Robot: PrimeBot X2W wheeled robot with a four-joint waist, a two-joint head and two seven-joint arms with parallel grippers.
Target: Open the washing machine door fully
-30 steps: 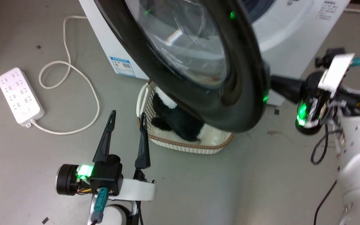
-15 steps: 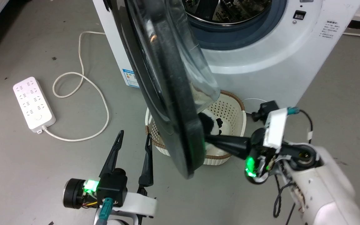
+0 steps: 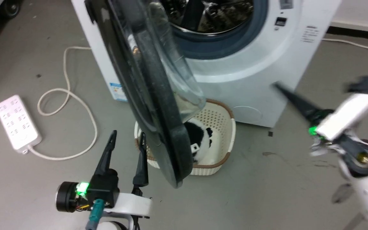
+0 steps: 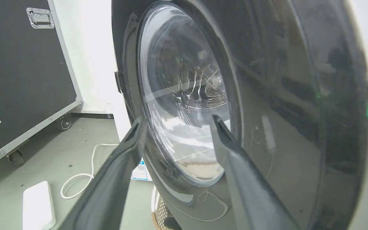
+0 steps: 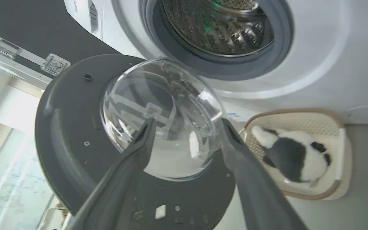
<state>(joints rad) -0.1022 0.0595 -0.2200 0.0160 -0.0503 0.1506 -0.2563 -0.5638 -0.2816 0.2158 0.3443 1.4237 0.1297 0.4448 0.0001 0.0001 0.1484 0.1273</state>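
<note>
1. Grey, scuffed floor spreads before the white washing machine, whose perforated steel drum mouth lies uncovered. The washing machine door stands swung out roughly halfway, edge-on in the head view, above the basket
2. We see the right gripper spread and empty, apart from the door's inner face. The left gripper is likewise spread and empty, near the outer face
3. We judge the door may stall short of full travel with nothing pressing it, or strike the left fingers, which sit in its path
4. A push on the glass could skid, since it is smooth, clear and domed. The surround is glossy black outside, matt grey inside
5. The basket is perforated cream plastic, brown-rimmed, holding a fuzzy black-and-white plush
</note>
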